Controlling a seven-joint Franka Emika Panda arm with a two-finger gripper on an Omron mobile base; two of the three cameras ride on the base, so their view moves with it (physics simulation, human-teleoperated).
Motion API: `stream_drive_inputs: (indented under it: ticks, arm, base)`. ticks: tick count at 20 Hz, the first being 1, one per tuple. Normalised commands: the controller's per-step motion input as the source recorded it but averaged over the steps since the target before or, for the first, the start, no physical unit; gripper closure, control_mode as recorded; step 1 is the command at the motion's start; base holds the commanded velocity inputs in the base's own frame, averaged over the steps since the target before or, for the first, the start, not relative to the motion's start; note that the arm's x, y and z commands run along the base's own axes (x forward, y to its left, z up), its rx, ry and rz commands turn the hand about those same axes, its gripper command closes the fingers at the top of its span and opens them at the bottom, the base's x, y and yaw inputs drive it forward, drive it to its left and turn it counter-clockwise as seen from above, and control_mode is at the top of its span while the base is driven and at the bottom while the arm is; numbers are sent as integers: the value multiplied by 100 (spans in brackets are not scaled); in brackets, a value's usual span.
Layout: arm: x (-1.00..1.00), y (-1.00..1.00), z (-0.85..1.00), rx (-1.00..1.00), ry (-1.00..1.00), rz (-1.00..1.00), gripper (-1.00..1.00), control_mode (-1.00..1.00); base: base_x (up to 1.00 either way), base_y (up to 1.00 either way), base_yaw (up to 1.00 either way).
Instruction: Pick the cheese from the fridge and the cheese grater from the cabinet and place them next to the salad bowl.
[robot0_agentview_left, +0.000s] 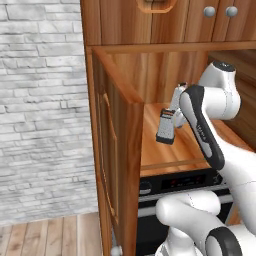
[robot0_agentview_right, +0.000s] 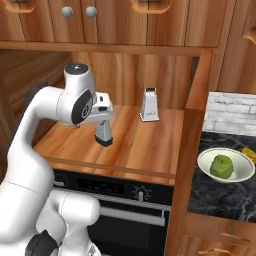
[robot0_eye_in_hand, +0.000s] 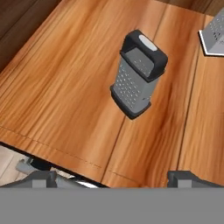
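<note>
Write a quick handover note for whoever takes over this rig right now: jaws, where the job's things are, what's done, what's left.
Gripper: jaws open, empty, poised over the darker boxy grater, which is the one to take.
Cheese grater: dark-trimmed, upright on the shelf of the open cabinet, nearer the front and apart from the pale silver one.
Salad bowl: on the dark counter right of the cabinet, with a yellow piece, partly cut off, just beyond it, possibly the cheese.
Done: cabinet open.
Left: grasp the dark-trimmed grater and set it by the bowl; confirm the cheese.
</note>
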Motion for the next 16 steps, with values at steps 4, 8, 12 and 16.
stream_drive_inputs:
  ticks: [4, 8, 12, 16]
  arm:
    - [58, -21, -25, 0, 3, 0, -100, -100]
    - [60, -14, 0, 3, 2, 0, -100, -100]
    - [49, -3, 0, 3, 0, 0, -100, -100]
    - [32, -1, -6, 13, 0, 4, -100, -100]
  base:
    - [0, 0, 0]
    - [0, 0, 0]
    - [0, 0, 0]
    - [0, 0, 0]
